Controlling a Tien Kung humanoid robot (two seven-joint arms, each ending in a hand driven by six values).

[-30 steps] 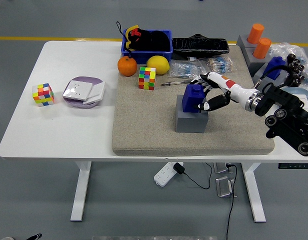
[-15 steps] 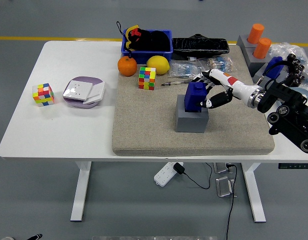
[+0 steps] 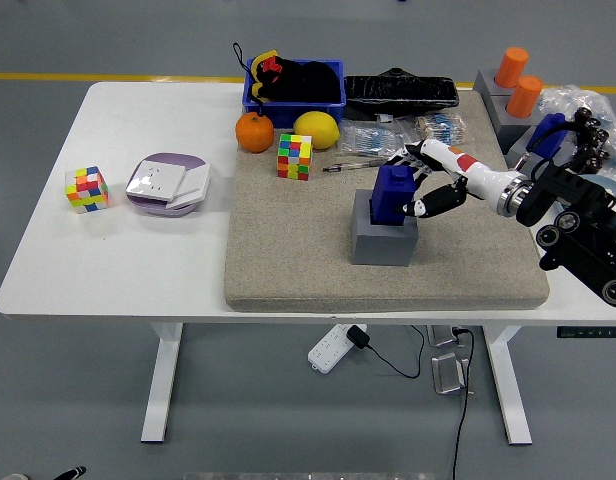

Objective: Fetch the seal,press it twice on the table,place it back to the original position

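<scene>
Seal in holder, R hand gripping it
Blue seal (image 3: 392, 192) is sitting in the grey holder (image 3: 384, 240); right hand (image 3: 428, 183) is wrapping fingers round it. Can't tell whether presses are done or pending.

The seal (image 3: 392, 192) is a dark blue block with a stepped top; it stands upright in its grey square holder (image 3: 384, 240), its lower part sunk inside; the holder sits on my beige mat (image 3: 318, 270), right of centre; my right hand (image 3: 432, 182) touches the seal's right side.
</scene>
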